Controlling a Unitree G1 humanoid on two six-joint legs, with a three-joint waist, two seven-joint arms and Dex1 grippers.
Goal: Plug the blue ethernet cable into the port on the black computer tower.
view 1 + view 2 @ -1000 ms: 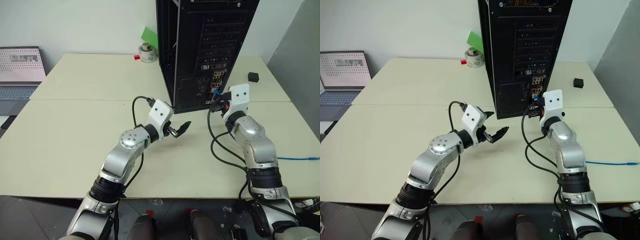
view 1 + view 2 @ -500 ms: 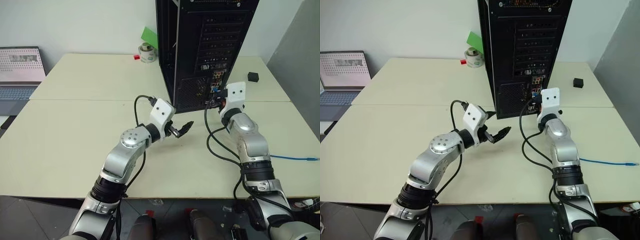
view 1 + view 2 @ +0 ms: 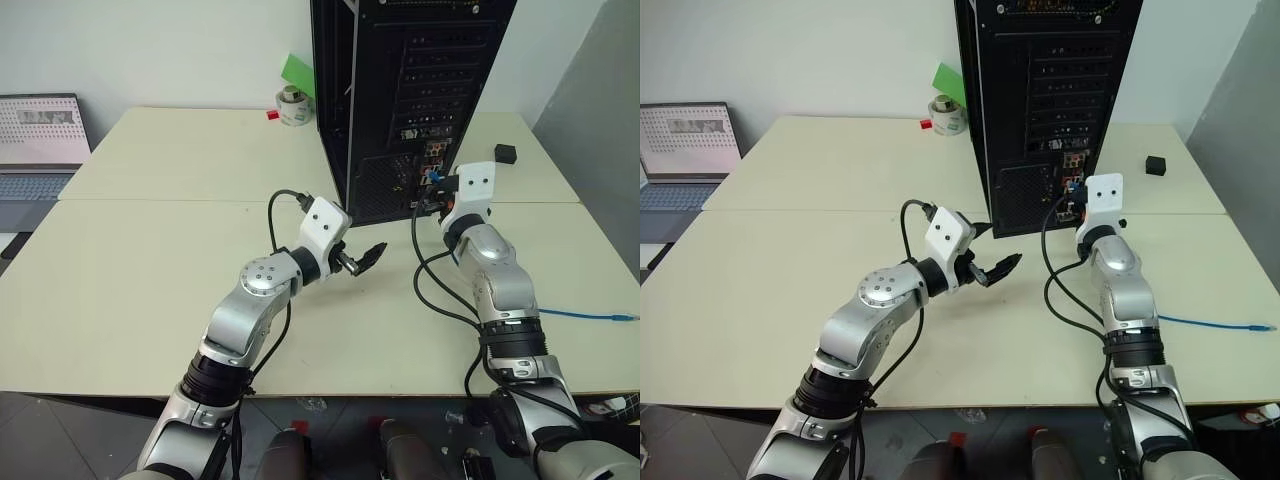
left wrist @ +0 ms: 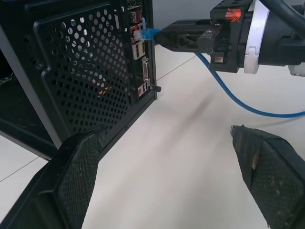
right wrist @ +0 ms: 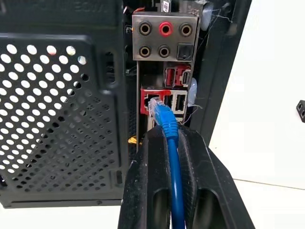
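The black computer tower [image 3: 400,90] stands upright at the back of the table, its rear panel facing me. My right gripper [image 5: 167,131] is shut on the blue ethernet cable [image 5: 170,143] just behind its clear plug. The plug's tip sits at the mouth of the red-framed port [image 5: 147,93] in the connector cluster; I cannot tell how deep it is. From the gripper the cable trails back over the table [image 3: 590,316] to the right. My left gripper [image 3: 365,255] hovers open just left of the tower's lower rear corner, holding nothing.
A laptop [image 3: 40,140] sits at the far left. A tape roll [image 3: 292,105] and a green card [image 3: 298,72] stand behind the tower's left side. A small black cube [image 3: 507,153] lies at the back right. Black arm cords [image 3: 440,295] loop beside my right forearm.
My right forearm has shifted slightly while its gripper stays at the tower's connectors with the cable. The left arm has not moved.
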